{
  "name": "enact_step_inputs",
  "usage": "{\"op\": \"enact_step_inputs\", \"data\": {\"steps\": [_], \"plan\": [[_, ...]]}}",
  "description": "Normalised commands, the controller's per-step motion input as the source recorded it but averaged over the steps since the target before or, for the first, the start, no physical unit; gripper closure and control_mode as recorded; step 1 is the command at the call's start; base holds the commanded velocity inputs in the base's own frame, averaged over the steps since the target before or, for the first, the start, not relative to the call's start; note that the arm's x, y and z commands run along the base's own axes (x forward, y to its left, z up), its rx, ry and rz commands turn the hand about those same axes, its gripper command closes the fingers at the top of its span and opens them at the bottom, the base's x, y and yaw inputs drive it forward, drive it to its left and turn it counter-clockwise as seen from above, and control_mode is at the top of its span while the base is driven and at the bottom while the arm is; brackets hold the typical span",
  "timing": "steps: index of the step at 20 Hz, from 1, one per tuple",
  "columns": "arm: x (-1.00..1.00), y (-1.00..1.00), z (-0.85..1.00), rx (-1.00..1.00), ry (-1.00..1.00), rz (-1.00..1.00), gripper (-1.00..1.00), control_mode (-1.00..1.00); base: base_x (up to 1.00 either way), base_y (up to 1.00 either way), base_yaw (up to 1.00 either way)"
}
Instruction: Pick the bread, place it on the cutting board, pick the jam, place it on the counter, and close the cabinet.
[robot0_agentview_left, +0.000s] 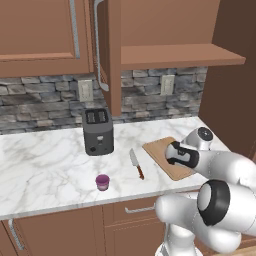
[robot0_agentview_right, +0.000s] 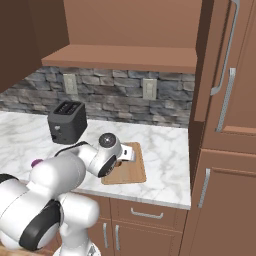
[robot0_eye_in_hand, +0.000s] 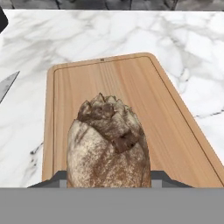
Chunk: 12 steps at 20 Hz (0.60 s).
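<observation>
Bread (robot0_eye_in_hand: 108, 144): nearest the hand camera, pinched in the jaws, held over the cutting board (robot0_eye_in_hand: 166, 113)
Gripper (robot0_agentview_right: 131, 155): closed on the loaf, low above the board
Jam (robot0_agentview_left: 102, 182): already on the bench (robot0_agentview_left: 45, 160), near its front edge, well apart from the toaster (robot0_agentview_left: 97, 131)
Cabinet (robot0_agentview_left: 102, 45): door ajar
Left, by my judgement: release the bread, shut the door
</observation>
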Motion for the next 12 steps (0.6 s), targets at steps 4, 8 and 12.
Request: {"op": "enact_step_inputs", "data": {"steps": [4,8,12], "plan": [[0.0,0.03,-0.06,0.0,0.0,0.0,1.0,-1.0,0.0,0.0,0.0],[0.0,0.01,-0.08,0.0,0.0,0.0,1.0,-1.0,0.0,0.0,0.0],[0.0,0.0,-0.1,0.0,0.0,0.0,1.0,-1.0,0.0,0.0,0.0]]}}
